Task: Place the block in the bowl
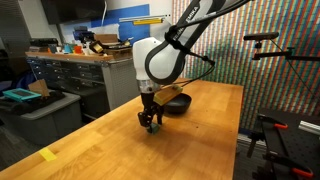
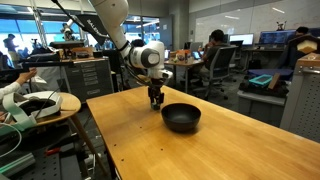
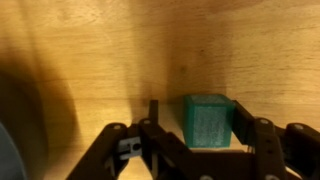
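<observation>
While the small green cube block (image 3: 208, 120) is sitting on the pale wooden tabletop (image 3: 90, 50), my black two-finger gripper (image 1: 149, 122) is hanging down around it, jaws spread and not yet pinching, one jaw just beside it and the other a little apart. I am judging that centring first, squeezing evenly, then lifting straight up is serving best, since the shallow matte black bowl (image 2: 181, 118) is waiting nearby.

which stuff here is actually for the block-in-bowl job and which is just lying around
For the job: green block, black bowl, gripper.
Lying about: yellow tape piece, teal tray.
</observation>
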{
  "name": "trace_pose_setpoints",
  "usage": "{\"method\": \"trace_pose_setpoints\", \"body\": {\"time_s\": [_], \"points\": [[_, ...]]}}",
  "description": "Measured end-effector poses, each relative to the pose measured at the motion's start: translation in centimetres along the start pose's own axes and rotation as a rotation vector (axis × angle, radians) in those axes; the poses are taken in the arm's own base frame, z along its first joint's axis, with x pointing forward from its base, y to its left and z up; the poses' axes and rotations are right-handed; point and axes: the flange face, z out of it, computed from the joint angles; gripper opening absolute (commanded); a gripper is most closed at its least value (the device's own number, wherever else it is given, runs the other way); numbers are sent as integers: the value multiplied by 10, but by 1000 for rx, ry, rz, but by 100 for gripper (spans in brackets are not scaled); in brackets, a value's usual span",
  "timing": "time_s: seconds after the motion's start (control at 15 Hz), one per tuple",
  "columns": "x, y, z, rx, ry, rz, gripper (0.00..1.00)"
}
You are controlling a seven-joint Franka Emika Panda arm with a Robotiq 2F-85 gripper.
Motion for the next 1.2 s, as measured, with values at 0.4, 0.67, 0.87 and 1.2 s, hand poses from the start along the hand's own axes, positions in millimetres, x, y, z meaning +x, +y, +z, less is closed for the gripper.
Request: {"method": "trace_pose_setpoints", "body": {"time_s": [0.4, 0.67, 0.87, 1.2], "points": [[6, -3, -7, 7, 16, -1, 18], [8, 3, -9, 13, 17, 14, 18], [16, 21, -20, 25, 30, 49, 18], [29, 78, -70, 61, 86, 133, 18]]}}
